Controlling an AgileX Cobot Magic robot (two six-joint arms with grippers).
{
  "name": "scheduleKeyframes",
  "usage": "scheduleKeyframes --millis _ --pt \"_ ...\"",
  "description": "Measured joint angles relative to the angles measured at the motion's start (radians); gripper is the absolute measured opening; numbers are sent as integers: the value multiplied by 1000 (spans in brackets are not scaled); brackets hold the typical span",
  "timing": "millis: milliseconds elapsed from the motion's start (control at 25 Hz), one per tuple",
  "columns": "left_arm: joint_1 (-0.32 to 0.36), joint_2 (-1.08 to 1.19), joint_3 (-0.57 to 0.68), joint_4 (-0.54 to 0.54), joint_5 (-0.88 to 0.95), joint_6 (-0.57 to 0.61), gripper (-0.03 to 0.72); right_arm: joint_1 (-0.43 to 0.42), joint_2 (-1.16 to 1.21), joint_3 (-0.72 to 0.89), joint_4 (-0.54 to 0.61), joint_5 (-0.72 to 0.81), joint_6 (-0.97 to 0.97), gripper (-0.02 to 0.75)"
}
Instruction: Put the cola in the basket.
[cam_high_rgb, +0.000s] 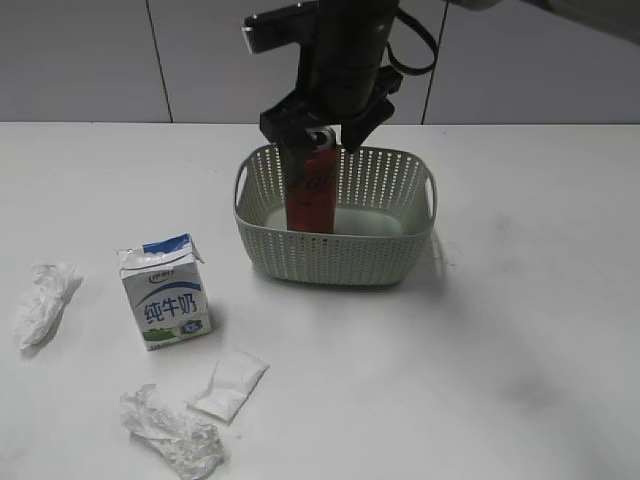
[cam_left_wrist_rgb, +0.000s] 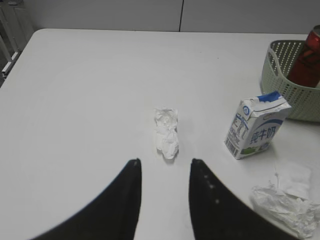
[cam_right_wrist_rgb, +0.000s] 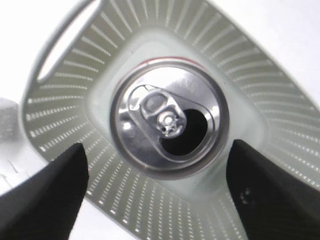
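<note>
Outside, the exterior view shows the right gripper (cam_high_rgb: 322, 133) hanging over the pale green basket (cam_high_rgb: 400, 258), with the cola (cam_high_rgb: 311, 192) standing upright inside it toward the left half. The can's top sits between the dark fingers; whether they touch it cannot be told from this view. On the white table (cam_high_rgb: 520, 350) in front of the basket stand a milk carton (cam_high_rgb: 166, 292), and near it lie a flat white packet (cam_high_rgb: 231, 384) and two crumpled tissues (cam_high_rgb: 172, 432).

From the left wrist view, the left gripper (cam_left_wrist_rgb: 164, 172) hovers above the table with its jaws spread and nothing between them. A crumpled tissue lies just beyond the fingertips, the carton stands to the right, and the basket with the red can shows at the far right edge.

Looking straight down, the right wrist view shows the can's silver top, opened, centred over the basket floor. The two fingers (cam_right_wrist_rgb: 45, 190) stand well apart on either side, clear of the can's rim.
</note>
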Motion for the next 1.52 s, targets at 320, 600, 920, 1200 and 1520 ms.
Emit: scheduleKeyframes --millis 320,600,920,1200,1520 --pt "0 0 0 0 0 0 240 -24 -117 -43 20 1 6 658" --pt "0 0 0 0 0 0 236 -173 -217 26 86 1 13 645" --pt "0 0 0 0 0 0 235 -431 -372 290 79 0 14 628" --pt "0 0 0 0 0 0 235 -573 -544 448 54 0 14 606" --pt "0 0 0 0 0 0 235 -573 -825 790 106 -1 -25 594"
